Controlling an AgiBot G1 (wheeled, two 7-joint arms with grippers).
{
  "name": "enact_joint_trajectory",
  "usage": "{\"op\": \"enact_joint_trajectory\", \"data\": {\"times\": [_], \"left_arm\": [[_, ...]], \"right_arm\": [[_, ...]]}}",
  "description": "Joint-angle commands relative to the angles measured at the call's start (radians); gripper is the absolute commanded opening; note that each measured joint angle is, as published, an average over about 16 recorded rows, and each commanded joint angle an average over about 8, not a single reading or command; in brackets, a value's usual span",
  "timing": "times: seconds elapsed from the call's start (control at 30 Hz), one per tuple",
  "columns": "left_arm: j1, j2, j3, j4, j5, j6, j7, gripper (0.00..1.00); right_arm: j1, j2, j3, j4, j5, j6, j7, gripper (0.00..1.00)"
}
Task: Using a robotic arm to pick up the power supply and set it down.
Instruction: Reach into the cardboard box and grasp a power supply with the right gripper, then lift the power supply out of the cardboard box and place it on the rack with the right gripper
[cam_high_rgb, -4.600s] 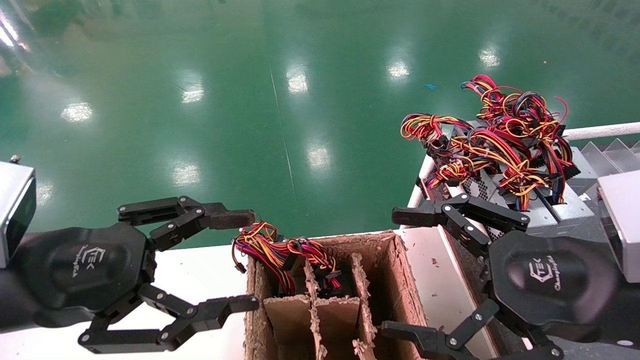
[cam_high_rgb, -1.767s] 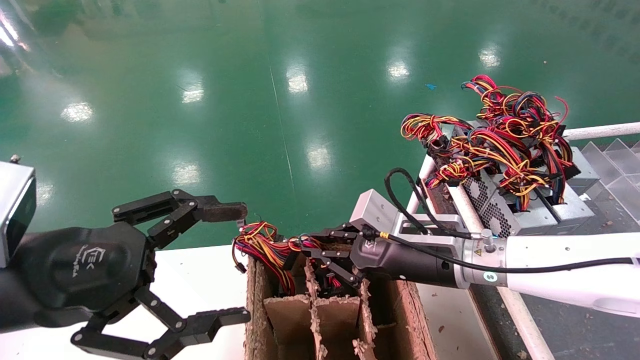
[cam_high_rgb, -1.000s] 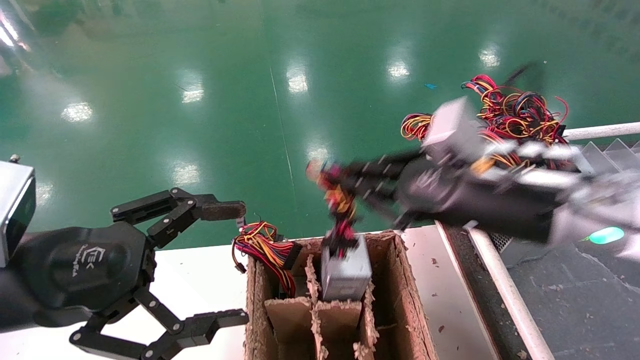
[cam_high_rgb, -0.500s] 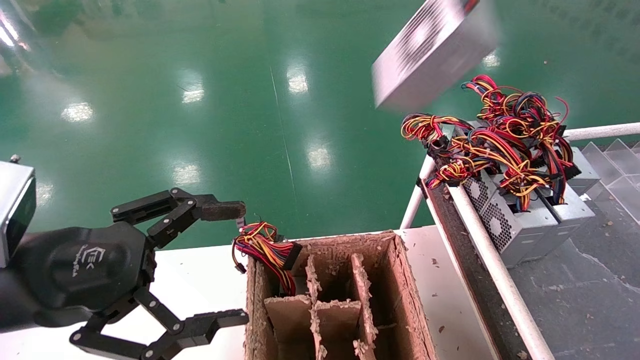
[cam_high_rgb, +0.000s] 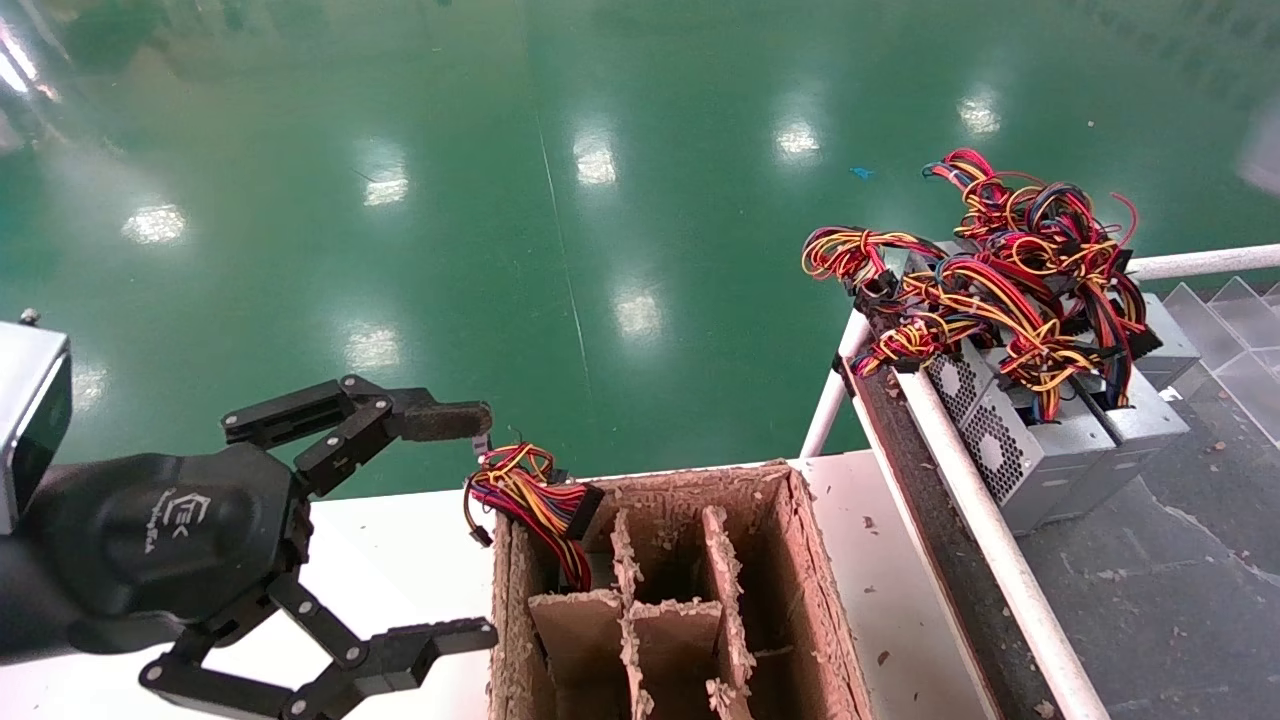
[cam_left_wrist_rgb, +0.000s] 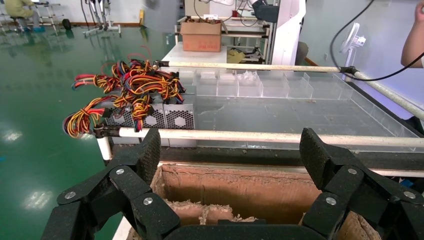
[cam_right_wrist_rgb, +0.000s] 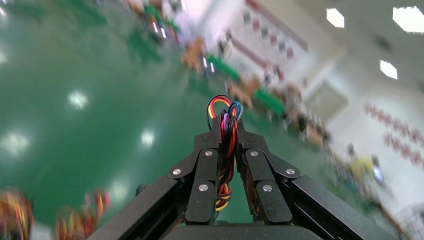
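Observation:
In the right wrist view my right gripper (cam_right_wrist_rgb: 229, 127) is shut on a twisted bundle of red, yellow, orange and black wires (cam_right_wrist_rgb: 226, 112), held high over the green floor. This bundle belongs to the power supply, whose metal body is hidden there. The right arm is out of the head view, where only a pale blur (cam_high_rgb: 1262, 150) shows at the right edge. My left gripper (cam_high_rgb: 490, 525) stands open and empty beside the brown cardboard divider box (cam_high_rgb: 800, 560), and it looks over that box (cam_left_wrist_rgb: 235, 187) in the left wrist view.
Other silver-grey power supplies (cam_high_rgb: 1040, 440) with tangled wires (cam_high_rgb: 1000, 270) lie on the railed rack at the right. Another wire bundle (cam_high_rgb: 530, 495) hangs from the box's left compartment. A white rail (cam_high_rgb: 980, 530) separates box and rack. Green floor lies beyond.
The right gripper reached into the box's middle compartment, pulled a power supply out by its wires, and swung it up and right, out of the head view. The left gripper stayed put.

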Motion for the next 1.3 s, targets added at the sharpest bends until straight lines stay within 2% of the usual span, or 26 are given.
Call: {"op": "enact_joint_trajectory", "data": {"times": [0.03,0.3,0.57,0.73,0.97,1.13,1.3], "left_arm": [[0.000,0.000,0.000,0.000,0.000,0.000,0.000,1.00],[0.000,0.000,0.000,0.000,0.000,0.000,0.000,1.00],[0.000,0.000,0.000,0.000,0.000,0.000,0.000,1.00],[0.000,0.000,0.000,0.000,0.000,0.000,0.000,1.00],[0.000,0.000,0.001,0.000,0.000,0.000,0.000,1.00],[0.000,0.000,0.001,0.000,0.000,0.000,0.000,1.00],[0.000,0.000,0.001,0.000,-0.001,0.000,0.000,1.00]], "right_arm": [[0.004,0.041,-0.005,-0.028,-0.017,-0.027,0.018,0.00],[-0.127,0.180,-0.017,-0.109,0.042,-0.132,0.009,0.00],[-0.302,0.233,-0.041,-0.172,0.172,-0.167,-0.042,0.00],[-0.396,0.221,-0.053,-0.182,0.254,-0.147,-0.092,0.00],[-0.485,0.170,-0.058,-0.159,0.310,-0.061,-0.143,0.00],[-0.499,0.132,-0.062,-0.132,0.307,-0.009,-0.146,0.00],[-0.474,0.094,-0.073,-0.113,0.279,0.017,-0.135,0.00]]}}
